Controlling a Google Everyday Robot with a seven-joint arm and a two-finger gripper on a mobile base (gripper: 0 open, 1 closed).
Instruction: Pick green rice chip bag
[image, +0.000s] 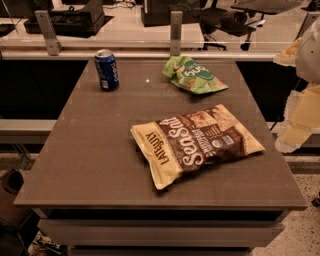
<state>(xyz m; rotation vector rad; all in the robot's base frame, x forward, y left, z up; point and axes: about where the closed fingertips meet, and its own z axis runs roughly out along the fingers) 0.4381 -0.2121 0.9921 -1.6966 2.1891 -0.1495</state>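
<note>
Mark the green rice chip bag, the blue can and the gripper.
green rice chip bag (196, 75): camera view, on its dark green logo.
blue can (107, 71): camera view, on its side wall.
gripper (295, 125): camera view, on its pale body at the far right.

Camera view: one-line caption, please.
Green rice chip bag and blue can on table behind Sea Salt bag; claw off table's right edge.

green rice chip bag (194, 75) is light green with a darker logo, big bag (195, 142) cream-and-brown, can (106, 70) blue, gripper (295, 131) far right pale cream.
</note>
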